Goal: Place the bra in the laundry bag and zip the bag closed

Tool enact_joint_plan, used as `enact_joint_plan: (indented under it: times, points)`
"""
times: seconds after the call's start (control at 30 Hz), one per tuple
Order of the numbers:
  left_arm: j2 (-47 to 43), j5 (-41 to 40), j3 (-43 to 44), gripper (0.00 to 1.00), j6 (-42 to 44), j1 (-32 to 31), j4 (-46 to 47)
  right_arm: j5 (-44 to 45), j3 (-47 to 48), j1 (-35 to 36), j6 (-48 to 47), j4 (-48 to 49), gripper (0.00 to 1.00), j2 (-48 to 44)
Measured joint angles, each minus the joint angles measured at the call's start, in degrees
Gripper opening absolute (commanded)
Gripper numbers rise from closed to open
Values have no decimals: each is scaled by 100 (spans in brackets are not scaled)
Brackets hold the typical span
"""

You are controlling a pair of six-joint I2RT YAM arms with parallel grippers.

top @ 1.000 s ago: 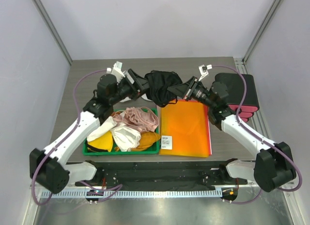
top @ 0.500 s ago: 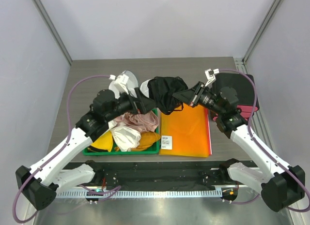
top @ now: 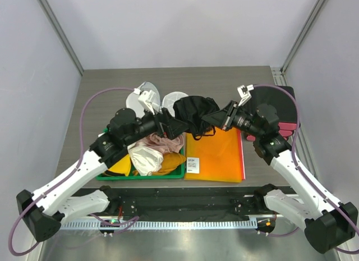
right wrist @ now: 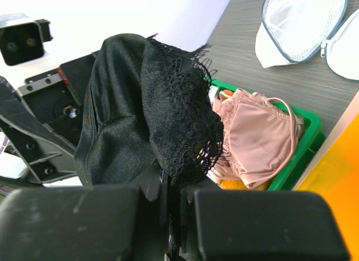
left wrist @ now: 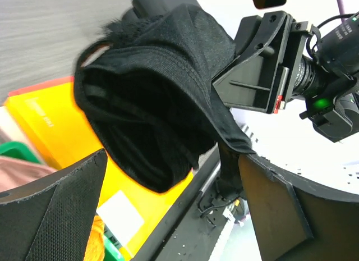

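Note:
The black lacy bra (top: 197, 112) hangs bunched in the air above the far edge of the orange folder. My right gripper (top: 211, 119) is shut on it; in the right wrist view the fabric (right wrist: 146, 120) is pinched between the closed fingers (right wrist: 179, 199). My left gripper (top: 181, 126) stands wide open just left of the bra, whose lower edge (left wrist: 151, 104) hangs above the gap between its pads (left wrist: 56, 216), with one strap draped on the right pad. The laundry bag (top: 137, 101), white mesh and unzipped, lies on the table behind the left arm with its round flap (top: 175, 97) beside it, also in the right wrist view (right wrist: 300, 25).
A green tray (top: 106, 174) at the near left holds a pink lacy garment (top: 164, 138), white and yellow bras. An orange folder (top: 216, 149) lies to its right. A black case with red parts (top: 280, 101) sits at the far right.
The left gripper has opened fully and let go of the bra. Both arms have drawn towards the near side, the right carrying the bra, which uncovers the laundry bag.

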Motion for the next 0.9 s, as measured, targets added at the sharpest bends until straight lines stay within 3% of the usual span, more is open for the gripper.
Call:
enact_joint_plan:
  times: [0.33,0.77,0.8,0.87,0.9]
  points:
    - [-1491,-579,-535,100,-85,-2,-310,-131,28,0,-166,-199,1,-17]
    - [-474,-417,-555,100,-675,-9,188,-385,31,0,55,-61,1,-81]
    - [-459,-393,-579,99,-706,-11,317,-407,31,0,72,-26,1,-90]
    - [-382,-313,-581,87,-778,-13,584,-431,31,0,96,22,1,-96]
    - [-321,-278,-579,76,-822,-13,713,-448,31,0,111,57,1,-96]
